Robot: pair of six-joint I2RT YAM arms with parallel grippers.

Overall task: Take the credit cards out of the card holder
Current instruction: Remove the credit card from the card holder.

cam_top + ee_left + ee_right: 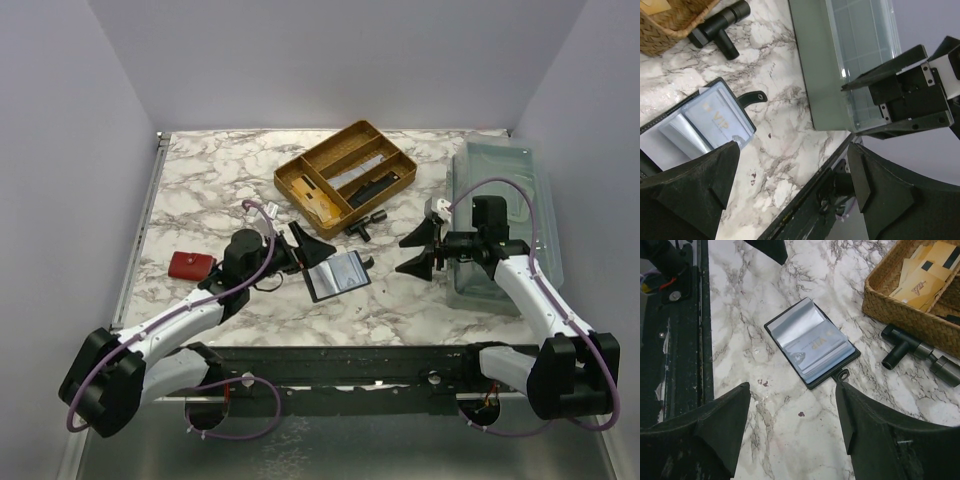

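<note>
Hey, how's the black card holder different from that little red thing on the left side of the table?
The card holder is black and lies open, showing clear sleeves and a card; the red item looks closed. The card holder is larger than the red item. Both lie flat on the marble table.

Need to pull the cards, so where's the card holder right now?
In the top view, the card holder lies open on the marble table, near the centre, beside the left hand and below the wicker tray.
</note>
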